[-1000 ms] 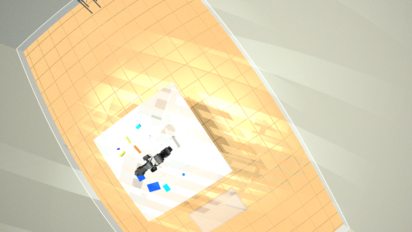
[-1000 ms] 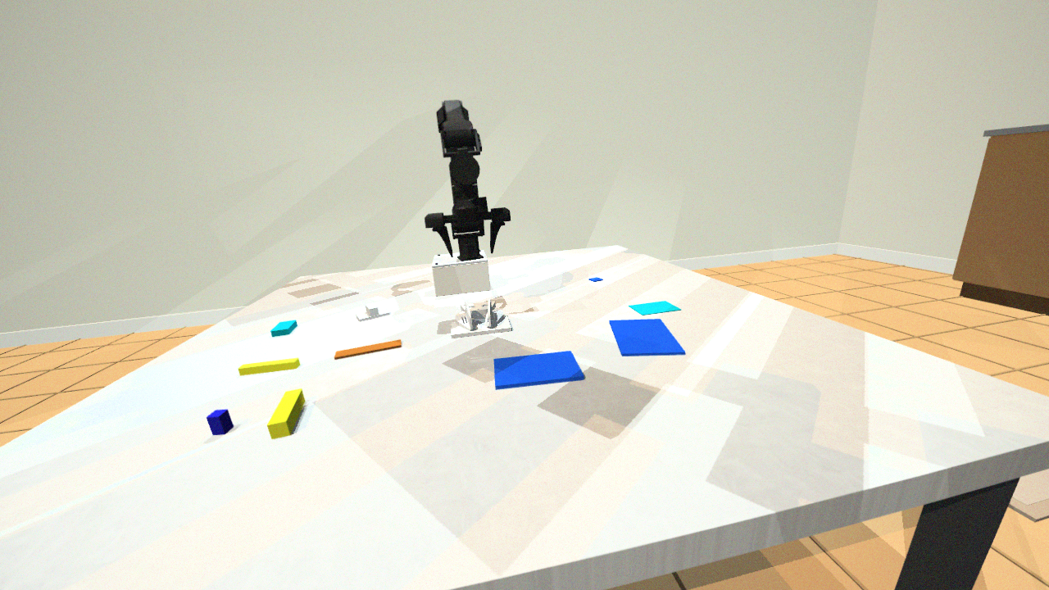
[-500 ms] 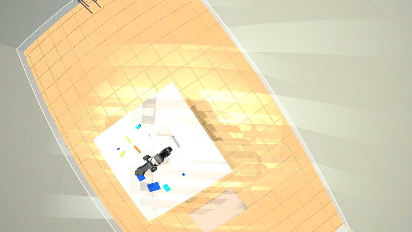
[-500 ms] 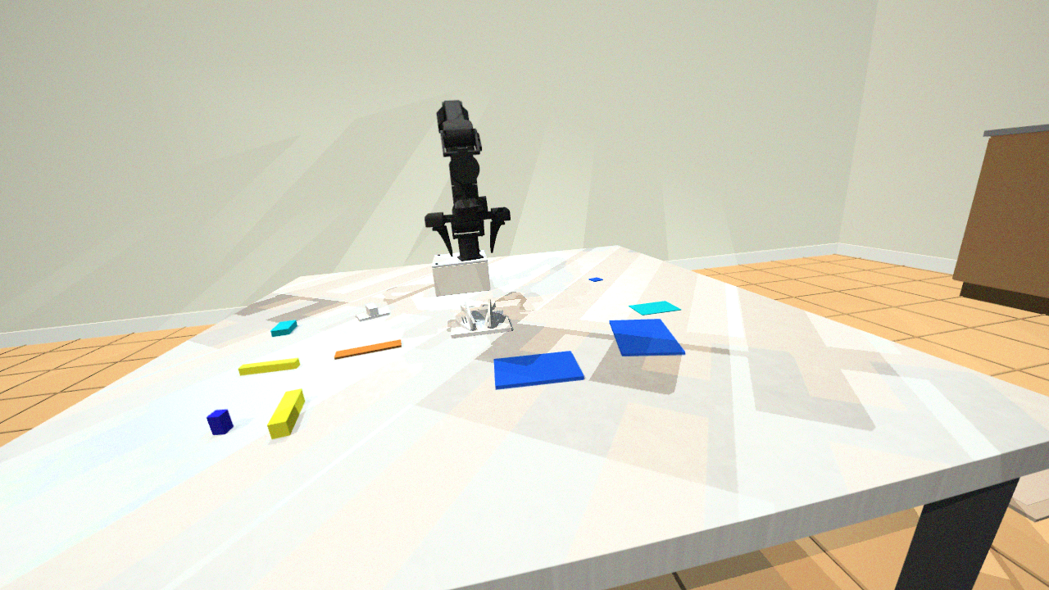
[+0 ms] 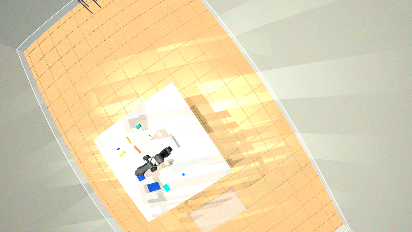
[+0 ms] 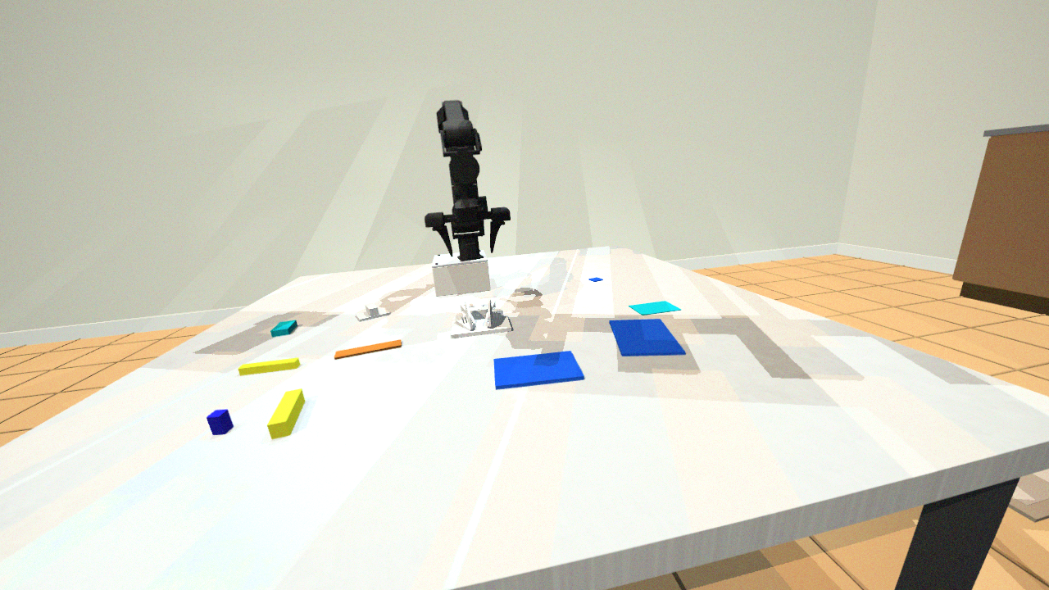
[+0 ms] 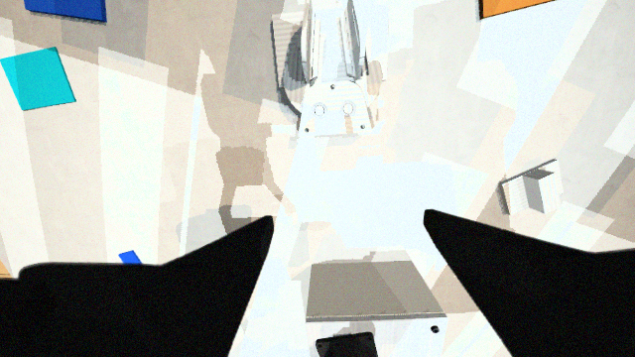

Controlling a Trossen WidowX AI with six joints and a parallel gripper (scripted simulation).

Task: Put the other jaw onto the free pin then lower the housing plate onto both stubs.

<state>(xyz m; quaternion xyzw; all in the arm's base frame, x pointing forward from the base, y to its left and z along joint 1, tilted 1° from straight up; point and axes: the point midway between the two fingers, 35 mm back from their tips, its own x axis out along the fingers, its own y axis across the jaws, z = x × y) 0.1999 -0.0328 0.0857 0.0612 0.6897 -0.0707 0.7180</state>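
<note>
Worktop (image 5: 184,115) (image 6: 440,455) (image 7: 139,188), seen from three sides. The white assembly (image 6: 480,323) (image 7: 333,106) sits well inside the edges; in the exterior view a broad stretch of surface separates it from the near edge. Sideways, the nearest neighbours I see are the orange bar (image 5: 137,149) (image 6: 368,349) (image 7: 516,6) and a blue slab (image 6: 538,369), both apart from it. The white base (image 5: 173,143) (image 6: 460,277) (image 7: 372,290) stands behind it.

From overhead, my black arm (image 5: 158,158) (image 6: 464,170) covers most of the assembly. The exterior view shows its jaws upright; the wrist view adds the end plate (image 7: 334,119), with two round features side by side. From these angles I cannot tell whether the teeth mesh or the plate is fully seated. Two yellow bars (image 5: 128,140) (image 6: 286,413) appear overhead and outside, but not at the wrist.

The claw (image 5: 150,163) (image 6: 471,252) (image 7: 346,219) is spread wide and released, with nothing between its fingers. It hangs above the worktop, on the base side of the assembly and apart from it.
</note>
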